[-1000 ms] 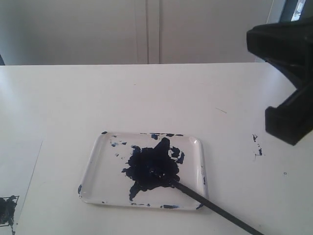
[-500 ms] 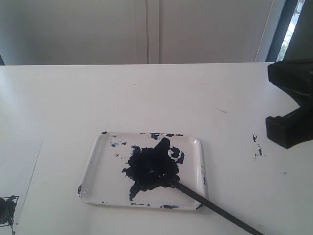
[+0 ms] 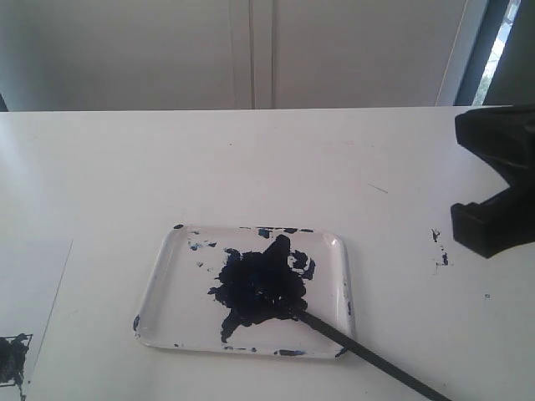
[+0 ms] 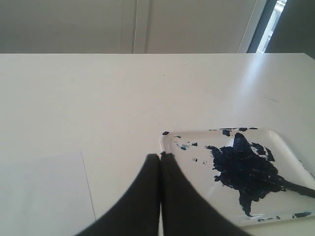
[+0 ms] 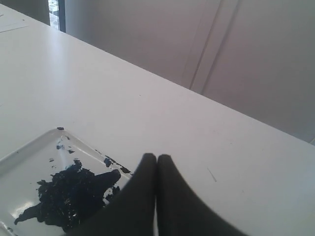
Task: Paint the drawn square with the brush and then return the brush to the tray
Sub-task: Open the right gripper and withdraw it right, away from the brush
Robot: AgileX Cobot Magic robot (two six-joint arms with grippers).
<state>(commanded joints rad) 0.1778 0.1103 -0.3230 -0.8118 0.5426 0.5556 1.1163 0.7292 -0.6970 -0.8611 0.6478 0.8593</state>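
Where the brush (image 3: 359, 351) lay: bristles in the blotch (image 3: 255, 288) of the tray (image 3: 159, 288); handle slanted out over the tray's lower-right corner in the exterior view
Handling: probably light, stiff, slim; wet paint at the bristle end; best pinched on the dry handle
Left gripper (image 4: 160, 156): fingers pressed together, empty
Right gripper (image 5: 156, 157): likewise closed, holding nothing

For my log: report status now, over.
Left gripper shut, empty; right gripper same. Brush: bristles in tray, handle over rim. Drawn square bears paint. No obstruction seen.
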